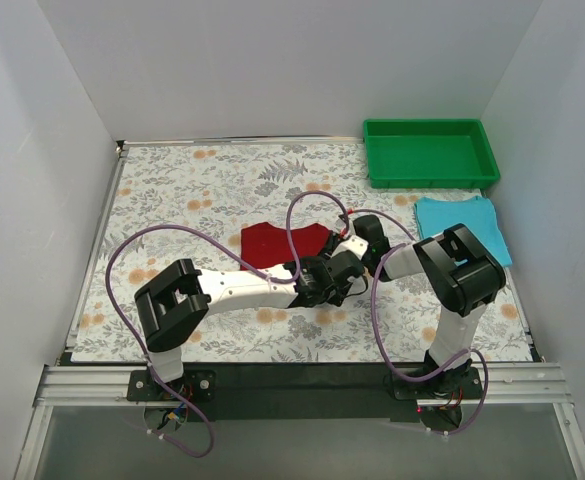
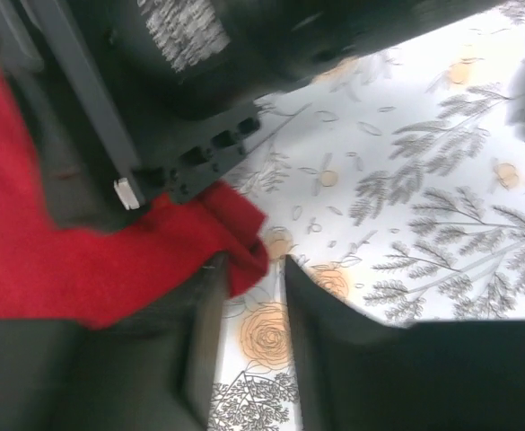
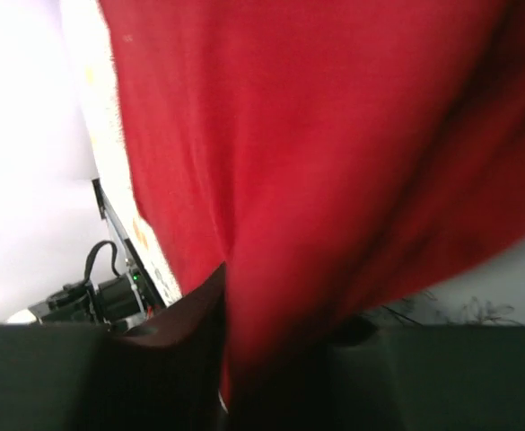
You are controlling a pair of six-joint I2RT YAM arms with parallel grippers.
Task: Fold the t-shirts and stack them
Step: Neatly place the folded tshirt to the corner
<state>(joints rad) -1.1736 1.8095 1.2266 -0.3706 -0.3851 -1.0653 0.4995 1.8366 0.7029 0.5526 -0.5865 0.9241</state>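
The dark red t-shirt (image 1: 277, 243) lies folded in the middle of the floral tablecloth. My right gripper (image 1: 353, 243) is at its right edge and is closing on a fold of the red cloth (image 3: 334, 180), which fills the right wrist view above the jaws (image 3: 271, 359). My left gripper (image 1: 338, 279) is just in front of it, open, with bare tablecloth in the gap (image 2: 255, 269). A corner of the red shirt (image 2: 231, 238) rests against its left fingertip. The turquoise blue t-shirt (image 1: 462, 228) lies as a folded rectangle at the right.
A green plastic tray (image 1: 430, 152) stands at the back right corner, just behind the blue shirt. White walls close in the table on three sides. The right gripper's black body (image 2: 181, 81) hangs close over the left gripper.
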